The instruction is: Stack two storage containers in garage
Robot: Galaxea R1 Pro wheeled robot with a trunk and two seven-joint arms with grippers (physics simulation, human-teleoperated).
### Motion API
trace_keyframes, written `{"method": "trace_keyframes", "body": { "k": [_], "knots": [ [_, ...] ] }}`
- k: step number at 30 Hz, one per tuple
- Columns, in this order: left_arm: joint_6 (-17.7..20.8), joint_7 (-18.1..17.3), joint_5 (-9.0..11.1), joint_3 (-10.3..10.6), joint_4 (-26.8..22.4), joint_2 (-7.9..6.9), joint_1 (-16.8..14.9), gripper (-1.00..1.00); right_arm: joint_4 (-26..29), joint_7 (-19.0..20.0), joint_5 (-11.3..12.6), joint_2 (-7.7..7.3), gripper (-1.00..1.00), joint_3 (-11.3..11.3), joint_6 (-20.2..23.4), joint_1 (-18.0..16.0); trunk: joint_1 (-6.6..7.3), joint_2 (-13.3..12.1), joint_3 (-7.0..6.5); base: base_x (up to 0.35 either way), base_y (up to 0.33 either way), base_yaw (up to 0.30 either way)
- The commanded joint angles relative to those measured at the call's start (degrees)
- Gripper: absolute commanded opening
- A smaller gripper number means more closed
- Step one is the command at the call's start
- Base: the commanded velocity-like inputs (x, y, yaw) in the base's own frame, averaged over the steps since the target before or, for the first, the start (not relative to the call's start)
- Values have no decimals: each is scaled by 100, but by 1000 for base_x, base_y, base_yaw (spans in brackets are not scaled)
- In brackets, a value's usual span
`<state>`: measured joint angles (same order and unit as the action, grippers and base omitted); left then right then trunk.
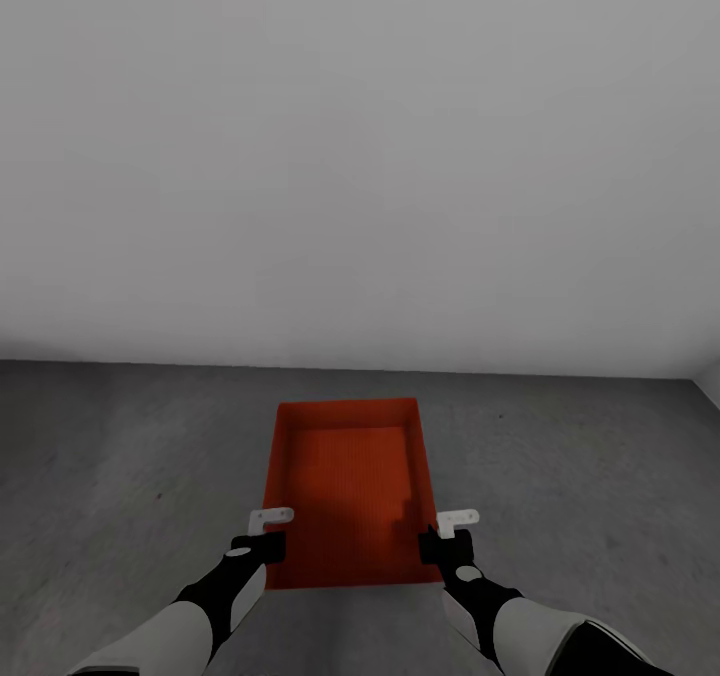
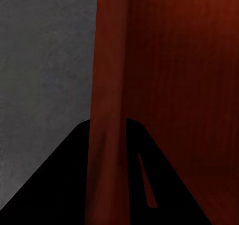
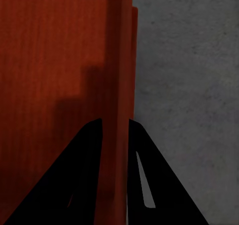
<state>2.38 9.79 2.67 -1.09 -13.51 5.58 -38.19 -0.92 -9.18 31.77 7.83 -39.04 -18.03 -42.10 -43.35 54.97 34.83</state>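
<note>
One orange-red storage container (image 1: 350, 476) lies lengthwise in front of me over the dark grey concrete floor (image 1: 580, 456) of the garage. My left gripper (image 1: 268, 541) is shut on its left wall near the near corner, and my right gripper (image 1: 440, 541) is shut on its right wall. In the left wrist view the black fingers (image 2: 59, 185) straddle the container's wall (image 2: 107, 85). The right wrist view shows the same pinch on the container's other wall (image 3: 117, 60), with a thin orange-red edge (image 3: 134, 45) just outside it. Whether the bin rests on the floor or hangs above it, I cannot tell.
A plain white wall (image 1: 360, 156) rises a short way beyond the container's far end. Bare concrete spreads to both sides (image 1: 120, 456). A wall corner shows at the far right (image 1: 708, 381).
</note>
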Motion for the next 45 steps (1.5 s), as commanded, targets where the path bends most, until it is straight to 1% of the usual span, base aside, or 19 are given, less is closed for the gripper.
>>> {"method": "trace_keyframes", "body": {
  "k": [1, 15, 38, 45],
  "knots": [
    [-62, 40, -21, -155, -38, -223, -4, -100, -13, -14, 5, 0, -100, 213, 1, 1, 0, 4, 5, 16, 0, 1],
    [-62, 40, -21, -154, -38, -221, -4, -100, -12, -14, 5, 0, -100, 213, 1, 1, 0, 4, 5, 144, 0, 0],
    [-62, 40, -21, -152, -38, -219, -4, -100, -13, -14, 5, 3, -100, 213, 1, 1, 0, 4, 5, 5, 0, -3],
    [-62, 40, -21, -153, -38, -222, -4, -100, -13, -14, 5, 0, -100, 213, 1, 1, 0, 4, 5, 0, 0, -167]
  ]
}}
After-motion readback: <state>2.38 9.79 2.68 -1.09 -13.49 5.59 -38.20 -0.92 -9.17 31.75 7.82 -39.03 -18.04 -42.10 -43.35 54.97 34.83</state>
